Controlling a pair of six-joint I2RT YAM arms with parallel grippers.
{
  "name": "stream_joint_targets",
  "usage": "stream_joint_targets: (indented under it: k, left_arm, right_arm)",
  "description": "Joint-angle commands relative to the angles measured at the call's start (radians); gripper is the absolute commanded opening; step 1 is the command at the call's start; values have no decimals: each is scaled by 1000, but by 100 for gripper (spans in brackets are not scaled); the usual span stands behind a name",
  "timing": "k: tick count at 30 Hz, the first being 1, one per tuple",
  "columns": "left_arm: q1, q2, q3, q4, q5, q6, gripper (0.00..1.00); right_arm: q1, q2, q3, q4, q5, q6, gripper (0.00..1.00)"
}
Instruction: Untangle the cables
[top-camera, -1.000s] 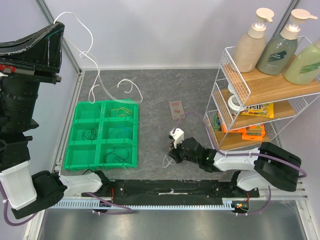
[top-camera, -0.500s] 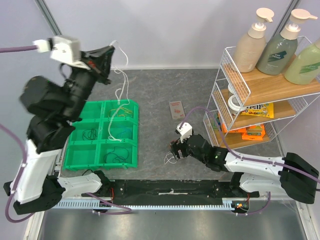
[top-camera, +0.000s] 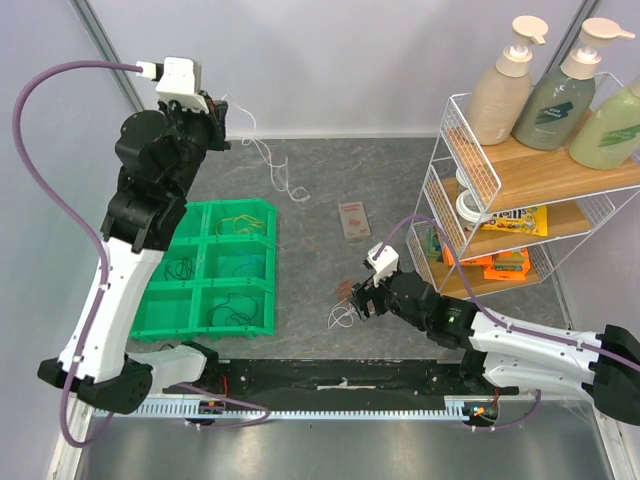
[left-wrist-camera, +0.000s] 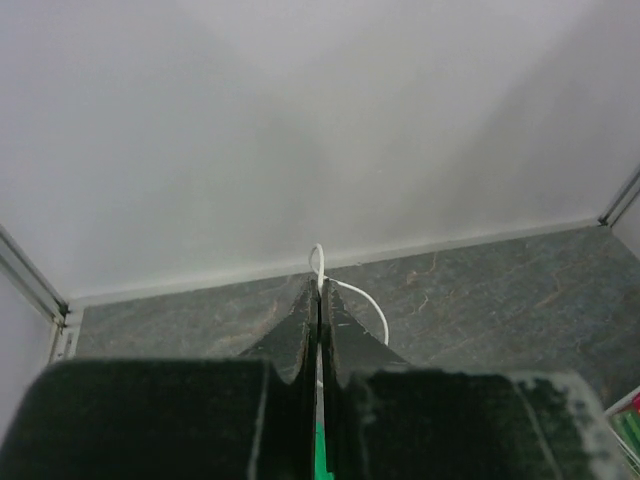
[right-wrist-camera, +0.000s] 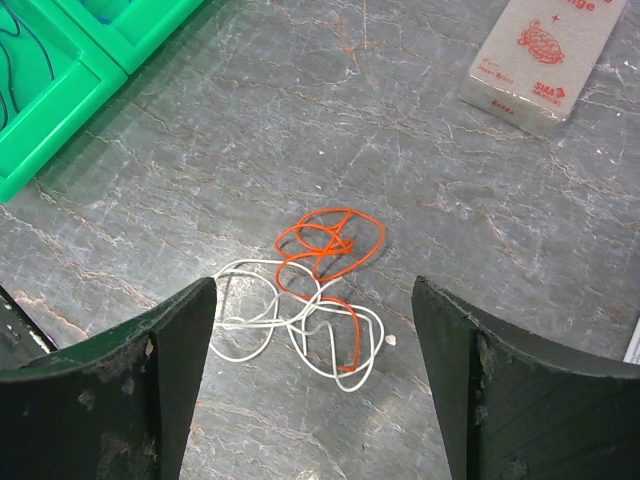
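Observation:
A tangle of one orange cable (right-wrist-camera: 331, 238) and one white cable (right-wrist-camera: 247, 322) lies on the grey table, also visible in the top view as a small tangle (top-camera: 343, 308). My right gripper (right-wrist-camera: 314, 300) hovers just above it, open, with nothing between its fingers. My left gripper (top-camera: 222, 127) is raised at the back left, shut on another white cable (left-wrist-camera: 319, 262). That white cable (top-camera: 272, 168) hangs down freely above the table. More cables, yellow (top-camera: 240, 222) and black (top-camera: 180, 268), lie in a green tray (top-camera: 274, 262).
A small tan packet (top-camera: 353, 218) lies mid-table, also at the top right of the right wrist view (right-wrist-camera: 545, 55). A wire shelf rack (top-camera: 450, 190) with bottles and snack packs stands at the right. The green tray's corner (right-wrist-camera: 60, 70) is close to the right gripper's left.
The right gripper opened and let go of the orange-white tangle. The left arm swung back from close to the camera to the rear, carrying its white cable to the right of the tray.

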Motion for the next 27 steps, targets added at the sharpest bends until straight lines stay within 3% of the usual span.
stream_joint_targets:
  k: [1,7,16,27]
  left_arm:
    - [131,42,-38,42,196,-143,2]
    - [293,49,-113,62,308,-247,2]
    - [383,20,-221,108,363,-310,2]
    - [391,39,49,116,492,-335,2]
  right_arm:
    - [-4,-25,-10,-7,33,-10,87]
    - [-4,-22,-13,-4,32,-10,87]
    - [-5,-21,-19,7,21,-8,87]
    - [-5,-15,-25,19,17,-4,87]
